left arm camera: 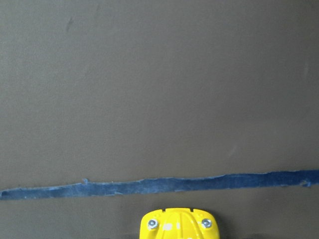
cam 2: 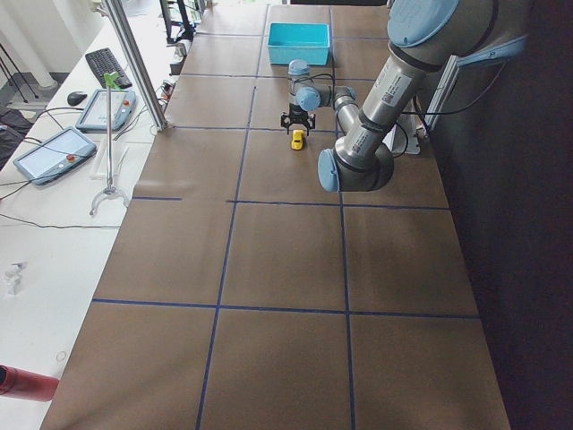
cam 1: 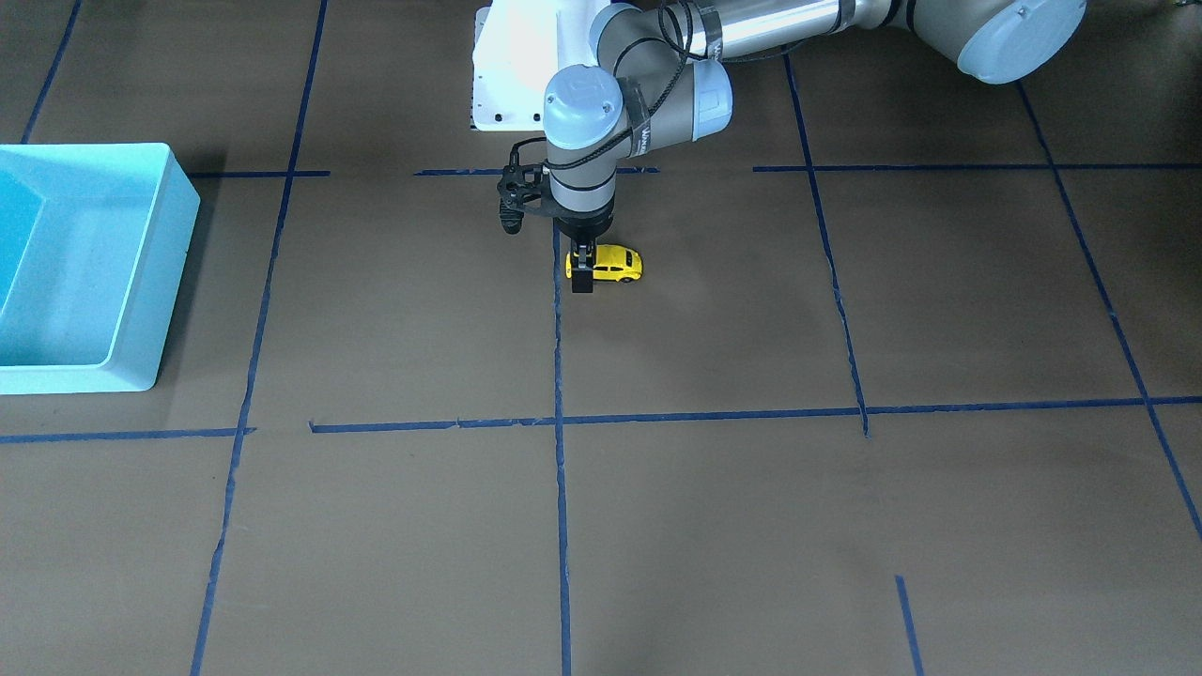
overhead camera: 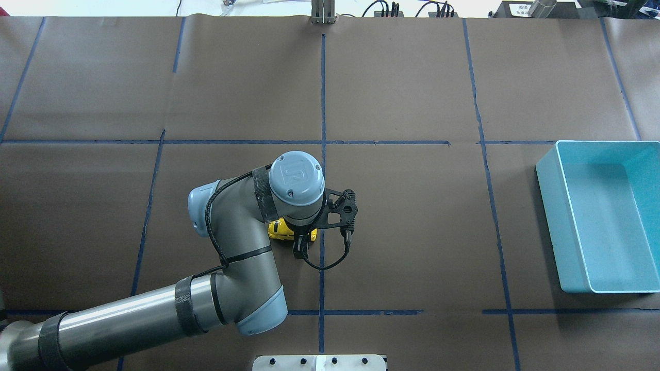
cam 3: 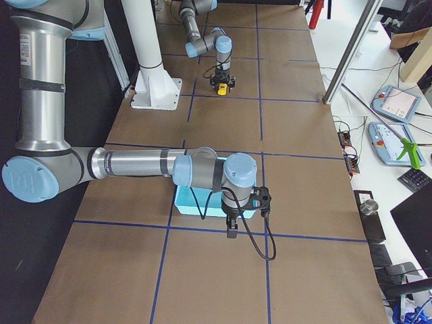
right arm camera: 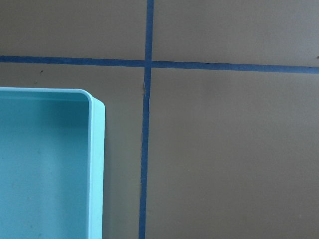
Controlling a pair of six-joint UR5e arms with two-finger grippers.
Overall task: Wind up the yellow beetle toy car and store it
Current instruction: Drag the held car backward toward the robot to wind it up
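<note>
Mostly hidden overhead, yellow beetle toy car (cam 1: 620, 263), between the open jaws of L claw (cam 1: 582, 272)

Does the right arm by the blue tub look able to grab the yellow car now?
Probably not: the left gripper is closing on the yellow car from above, and the right gripper hangs far off beside the turquoise bin.

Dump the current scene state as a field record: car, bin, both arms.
yellow beetle toy car: wheels down on the table, near centre
left gripper: jaws starting to close around the car
turquoise bin: empty, on the robot's right, apart from the car
right gripper: by the bin's corner; jaws open or shut, cannot tell
stage: car not yet stored
</note>
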